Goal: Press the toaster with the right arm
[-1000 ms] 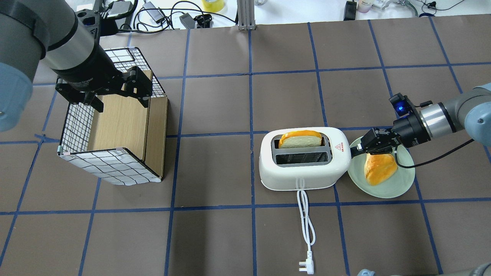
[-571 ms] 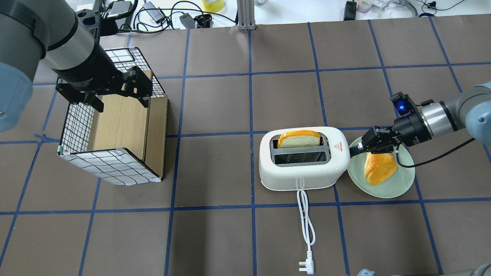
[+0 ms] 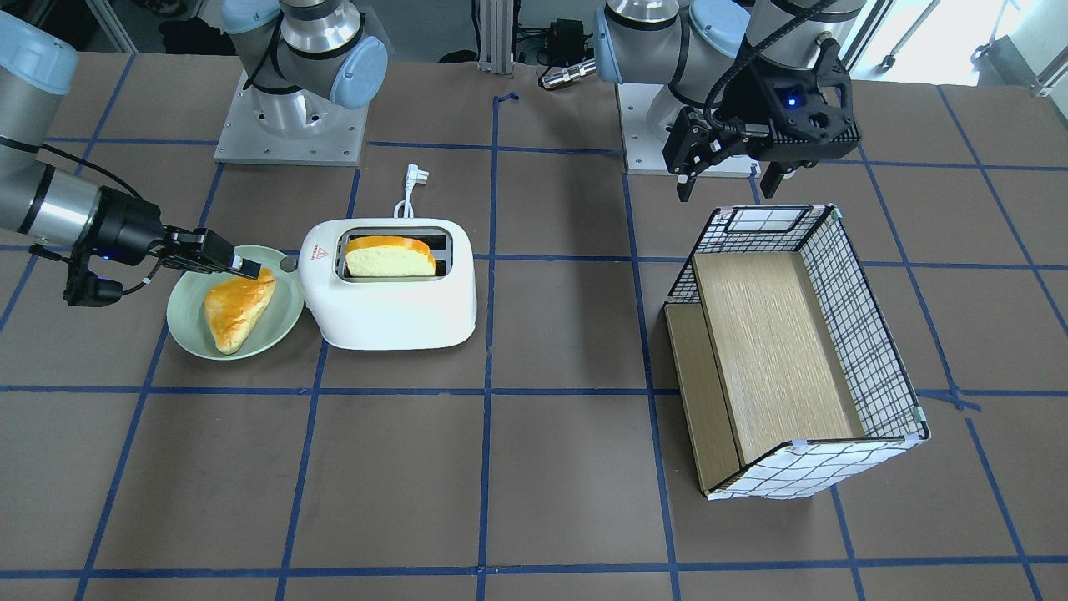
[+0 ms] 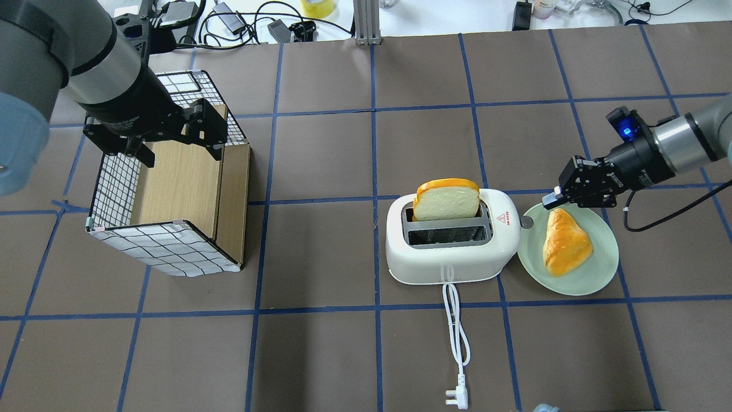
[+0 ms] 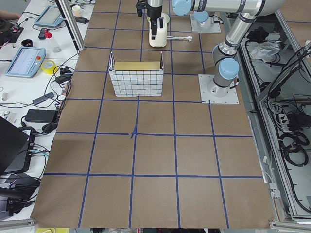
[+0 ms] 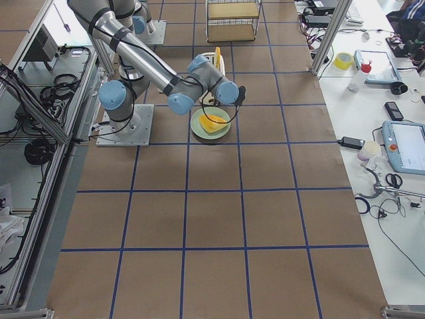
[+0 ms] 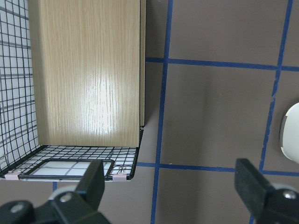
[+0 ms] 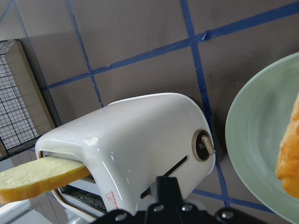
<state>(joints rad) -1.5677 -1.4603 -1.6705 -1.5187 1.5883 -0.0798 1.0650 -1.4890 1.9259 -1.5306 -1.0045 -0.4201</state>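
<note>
Pinched together and holding nothing: the fingertips of the right gripper (image 4: 550,200). Drawn back from the toaster (image 4: 452,246), where a second ago they were pressed against its knob end. Now lifted clear, hanging above the operators' side of the green plate (image 4: 595,286), toward the table's right edge. Separated from the toaster by a small gap, leaving the grey knob (image 4: 526,222) uncovered again.

Risen with that retreat: the bread slice (image 4: 446,200), sunk low in its slot during the press, now standing tall out of it. Toaster itself unmoved, in the table's right half, well in from every edge, with the cord trailing toward the robot's edge and ending in a plug (image 4: 457,396) lying loose.

Judged from this: push made and let go, carriage sprung back rather than latched, plausibly for want of power. Pressing stroke probably complete; if a latch was wanted, another firmer push down the end slot (image 8: 168,175) called for.

Untouched on the plate: the toasted wedge (image 4: 566,249).

Spread wide, empty, unchanged above the checked box (image 4: 171,194) near the left edge: the left gripper (image 4: 178,153).
</note>
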